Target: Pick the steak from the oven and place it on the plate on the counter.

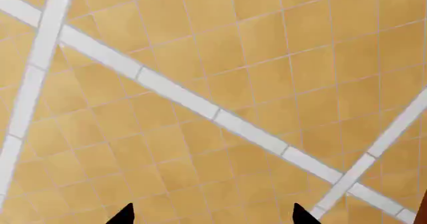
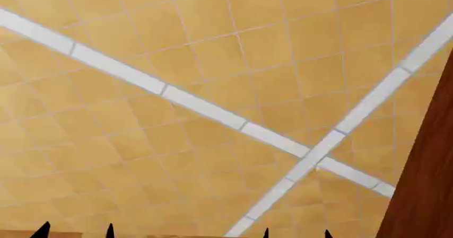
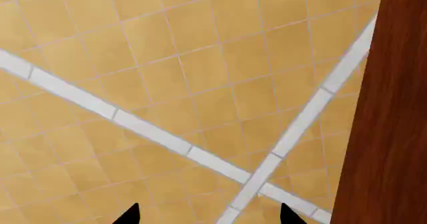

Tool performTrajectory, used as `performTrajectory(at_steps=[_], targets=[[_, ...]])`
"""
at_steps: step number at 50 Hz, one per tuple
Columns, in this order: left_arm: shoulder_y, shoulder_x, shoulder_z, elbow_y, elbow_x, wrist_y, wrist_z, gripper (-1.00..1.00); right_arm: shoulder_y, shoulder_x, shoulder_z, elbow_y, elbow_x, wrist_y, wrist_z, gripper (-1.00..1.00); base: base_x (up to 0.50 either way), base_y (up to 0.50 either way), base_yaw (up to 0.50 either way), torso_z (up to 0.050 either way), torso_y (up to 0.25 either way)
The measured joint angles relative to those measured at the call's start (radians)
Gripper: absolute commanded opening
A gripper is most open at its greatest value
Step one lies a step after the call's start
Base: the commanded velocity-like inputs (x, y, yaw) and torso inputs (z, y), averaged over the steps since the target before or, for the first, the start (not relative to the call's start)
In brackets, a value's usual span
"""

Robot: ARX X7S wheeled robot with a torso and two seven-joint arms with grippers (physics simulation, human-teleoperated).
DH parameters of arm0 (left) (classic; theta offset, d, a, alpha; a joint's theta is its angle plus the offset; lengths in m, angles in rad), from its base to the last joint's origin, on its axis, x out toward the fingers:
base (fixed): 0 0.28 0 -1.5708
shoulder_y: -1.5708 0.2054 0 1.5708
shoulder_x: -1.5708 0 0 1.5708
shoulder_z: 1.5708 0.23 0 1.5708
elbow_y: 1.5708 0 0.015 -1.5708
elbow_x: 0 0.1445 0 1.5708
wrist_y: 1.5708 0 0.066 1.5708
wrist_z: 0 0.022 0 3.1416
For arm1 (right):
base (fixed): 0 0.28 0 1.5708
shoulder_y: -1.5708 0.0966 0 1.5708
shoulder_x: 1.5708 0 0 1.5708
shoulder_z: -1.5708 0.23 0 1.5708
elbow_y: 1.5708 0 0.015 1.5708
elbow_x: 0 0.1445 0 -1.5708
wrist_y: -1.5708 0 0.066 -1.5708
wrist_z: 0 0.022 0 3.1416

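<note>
The steak, the oven, the plate and the counter are all out of view. Every view faces orange wall tiles. My left gripper [image 1: 212,215] is open, only its two black fingertips showing, with bare wall between them. My right gripper [image 3: 209,215] is open too, its tips wide apart in front of the wall. In the head view the left gripper [image 2: 76,230] and the right gripper [image 2: 297,232] show only as small black tips at the lower edge.
The orange tiled wall [image 2: 212,63] carries white tile stripes [image 2: 205,108] that cross each other. A reddish-brown wood cabinet side [image 2: 425,185] stands at the right, also close beside the right gripper as a wood panel [image 3: 387,109].
</note>
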State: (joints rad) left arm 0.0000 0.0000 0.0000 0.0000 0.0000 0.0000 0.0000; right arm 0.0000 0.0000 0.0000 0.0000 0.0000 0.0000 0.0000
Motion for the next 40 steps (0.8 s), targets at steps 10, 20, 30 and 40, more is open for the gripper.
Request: performTrajectory(at_steps=[10, 20, 30, 40], targets=[[0.011, -0.022, 0.018, 0.069, -0.024, -0.05, -0.019, 1.0, 0.0, 0.022, -0.029, -0.052, 0.003, 0.056, 0.009, 1.0, 0.0, 0.0, 0.0, 0.0, 0.0], [-0.013, -0.045, 0.028, 0.327, -0.022, -0.235, -0.07, 1.0, 0.052, 0.058, -0.057, -0.302, -0.028, 0.3, 0.031, 1.0, 0.0, 0.0, 0.0, 0.0, 0.0], [-0.037, -0.067, 0.046, 0.469, -0.021, -0.338, -0.103, 1.0, 0.08, 0.083, -0.078, -0.442, -0.06, 0.424, 0.066, 1.0, 0.0, 0.0, 0.0, 0.0, 0.0], [-0.041, -0.08, 0.053, 0.525, -0.034, -0.371, -0.126, 1.0, 0.081, 0.1, -0.09, -0.495, -0.069, 0.455, 0.094, 1.0, 0.0, 0.0, 0.0, 0.0, 0.0]])
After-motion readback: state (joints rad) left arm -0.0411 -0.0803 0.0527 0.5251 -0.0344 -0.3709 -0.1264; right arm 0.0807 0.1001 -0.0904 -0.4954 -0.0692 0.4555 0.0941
